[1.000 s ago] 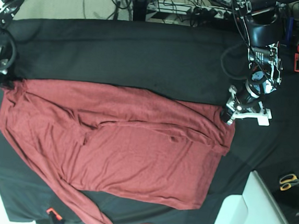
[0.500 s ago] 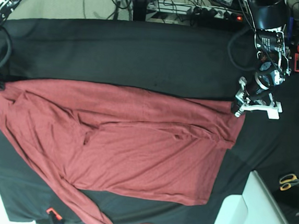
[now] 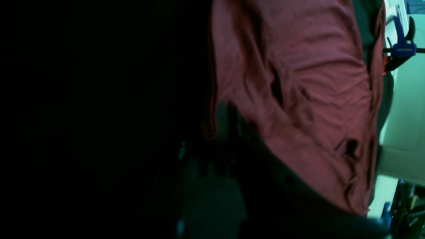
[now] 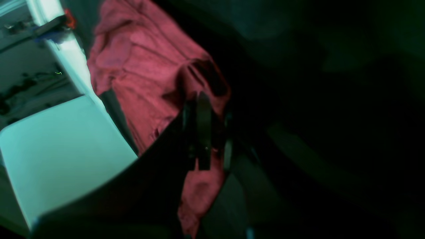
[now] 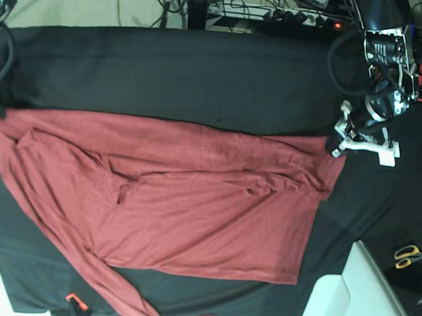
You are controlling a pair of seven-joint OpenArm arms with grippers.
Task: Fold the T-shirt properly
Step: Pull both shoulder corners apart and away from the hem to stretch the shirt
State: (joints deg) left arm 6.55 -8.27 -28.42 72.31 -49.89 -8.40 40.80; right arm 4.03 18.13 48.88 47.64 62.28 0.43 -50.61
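Maroon knit: the T-shirt [image 5: 184, 207] lies spread across the black table cloth [image 5: 203, 76], thin and soft, creased with shallow wrinkles through its middle.
Sleeve: one long sleeve trails toward the near table edge, narrow and limp.
Left gripper [image 5: 337, 145]: fingers closed tight, pinching the shirt's far corner on the base view's right.
Right gripper [image 4: 202, 99]: fingers closed tight on the opposite far corner, a bunch of fabric puckered around them.
Why held so: probably both corners are pulled apart to draw the top edge straight and flatten the cloth before folding.
Scissors [image 5: 411, 255]: lying well apart from the shirt, untouched.
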